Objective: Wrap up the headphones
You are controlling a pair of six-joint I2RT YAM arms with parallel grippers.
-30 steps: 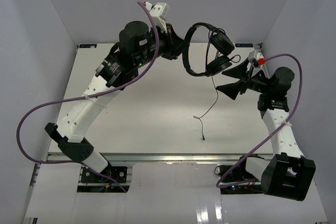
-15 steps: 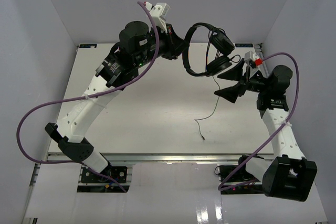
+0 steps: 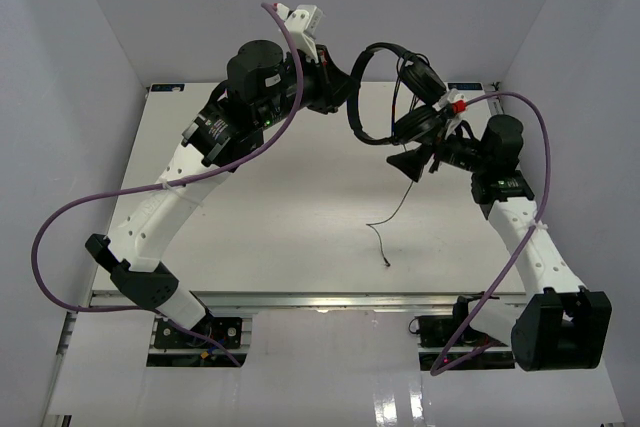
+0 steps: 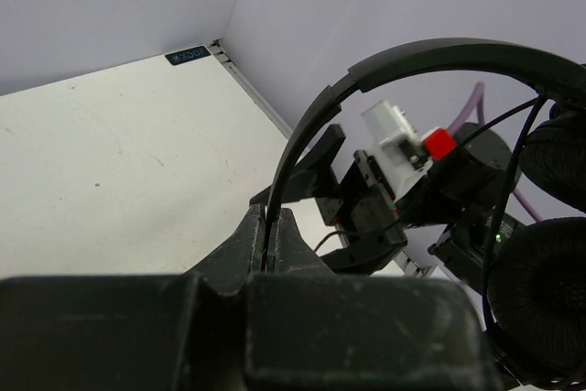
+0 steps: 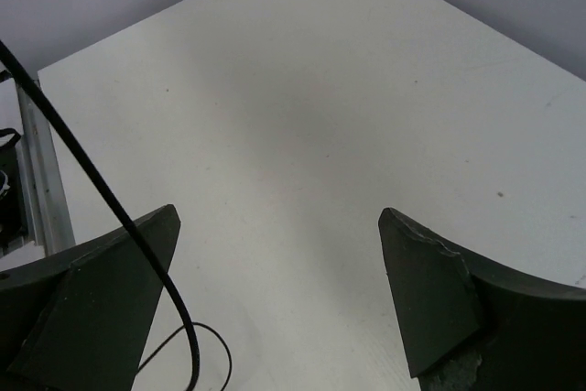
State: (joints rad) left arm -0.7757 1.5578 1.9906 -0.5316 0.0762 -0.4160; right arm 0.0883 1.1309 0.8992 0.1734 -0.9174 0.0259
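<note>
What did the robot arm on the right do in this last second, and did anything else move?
The right gripper, jaws wide open, swung left toward the headphones and now sits close by the lower earcup, next to the dangling cord. It has gripped nothing. The left gripper stayed shut on the headband, holding the headphones up as before.

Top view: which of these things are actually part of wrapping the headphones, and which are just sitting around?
Part of the job:
- headphones, held up in the air
- cord, hanging down from them
- left hand, shut on the headband
- right hand, open near the cord

Just there:
- purple cables on the arms
- white table
</note>
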